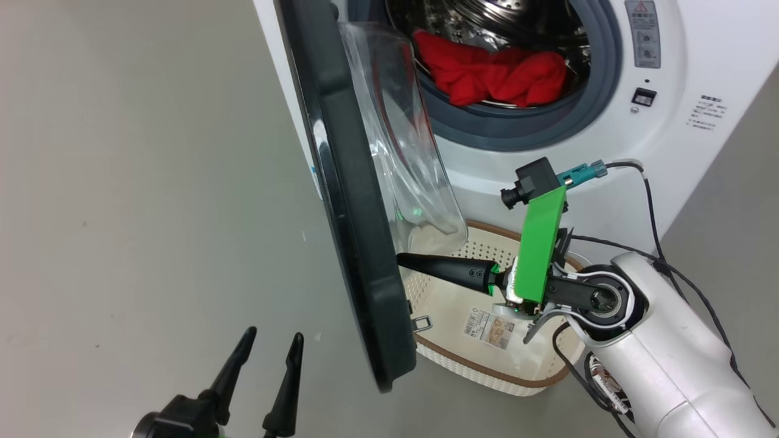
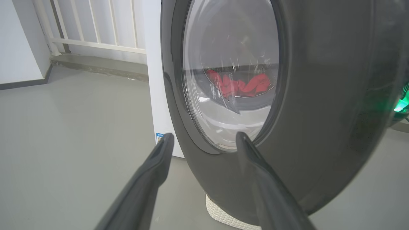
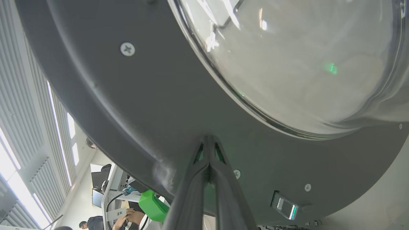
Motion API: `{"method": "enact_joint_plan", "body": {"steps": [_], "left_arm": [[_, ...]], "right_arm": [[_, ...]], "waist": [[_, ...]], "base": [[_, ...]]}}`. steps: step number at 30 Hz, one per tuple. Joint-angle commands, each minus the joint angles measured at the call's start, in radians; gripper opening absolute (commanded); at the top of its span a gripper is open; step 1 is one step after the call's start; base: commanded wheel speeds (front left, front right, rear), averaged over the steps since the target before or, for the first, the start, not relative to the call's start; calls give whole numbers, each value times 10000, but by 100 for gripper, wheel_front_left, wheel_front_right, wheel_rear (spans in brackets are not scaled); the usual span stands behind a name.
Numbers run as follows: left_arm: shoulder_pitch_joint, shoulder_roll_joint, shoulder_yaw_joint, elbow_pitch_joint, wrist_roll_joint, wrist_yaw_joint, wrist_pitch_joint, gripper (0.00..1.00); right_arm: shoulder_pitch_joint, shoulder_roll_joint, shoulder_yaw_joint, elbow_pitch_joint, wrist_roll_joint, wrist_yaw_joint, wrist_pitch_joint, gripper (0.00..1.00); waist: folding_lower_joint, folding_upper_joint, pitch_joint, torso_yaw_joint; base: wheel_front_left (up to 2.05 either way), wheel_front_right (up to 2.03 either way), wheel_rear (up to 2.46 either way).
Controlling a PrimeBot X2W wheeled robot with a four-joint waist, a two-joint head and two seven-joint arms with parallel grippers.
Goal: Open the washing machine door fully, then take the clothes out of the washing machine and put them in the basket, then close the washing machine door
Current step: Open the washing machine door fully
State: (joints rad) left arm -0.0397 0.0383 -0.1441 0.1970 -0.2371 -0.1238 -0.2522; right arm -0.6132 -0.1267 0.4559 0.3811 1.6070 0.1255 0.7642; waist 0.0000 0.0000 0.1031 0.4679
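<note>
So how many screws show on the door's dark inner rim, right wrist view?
3 clear on the washing machine door: upper-left screw, low-centre screw, and a screw beside the latch. A speck at the far right may be a fourth; others may be hidden.

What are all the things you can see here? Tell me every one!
big white front-loading washing machine: one, white, behind the open door
round door with black rim and clear glass bowl: one, black, standing open
bright red soft clothes: one heap, red, inside the machine
cream perforated plastic basket with brown rim: one, cream, on floor below the door
paper label: one, white, on the basket's bottom
smooth floor: one, grey, all around
barred railing: one, white, beyond the machine
left gripper: one, black fingers, open, outside the door
right gripper: one, black fingers, shut, tips at the door's inner face
</note>
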Motion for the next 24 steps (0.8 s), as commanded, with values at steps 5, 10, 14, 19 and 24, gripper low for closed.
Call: {"method": "enact_joint_plan", "body": {"steps": [5,10,14,19,24], "left_arm": [[-23,120,403,-227,143,10,-95,100],[-17,120,481,-306,104,69,-95,100],[25,120,540,-382,70,130,-95,100],[123,120,590,-416,95,158,-95,100],[175,120,643,-362,101,146,-95,100]], "right_arm": [[146,442,191,-375,-51,52,-100,0],[84,589,353,-347,-63,52,-171,0],[-2,668,478,-286,-29,52,-227,0],[0,719,572,-233,23,52,-329,0],[232,670,443,-259,-61,52,-498,68]], "waist": [[0,0,-145,348],[0,0,-91,485],[0,0,-80,516],[0,0,-169,501],[0,0,-318,436]], "base": [[0,0,0],[0,0,0],[0,0,0],[0,0,0],[0,0,0]]}}
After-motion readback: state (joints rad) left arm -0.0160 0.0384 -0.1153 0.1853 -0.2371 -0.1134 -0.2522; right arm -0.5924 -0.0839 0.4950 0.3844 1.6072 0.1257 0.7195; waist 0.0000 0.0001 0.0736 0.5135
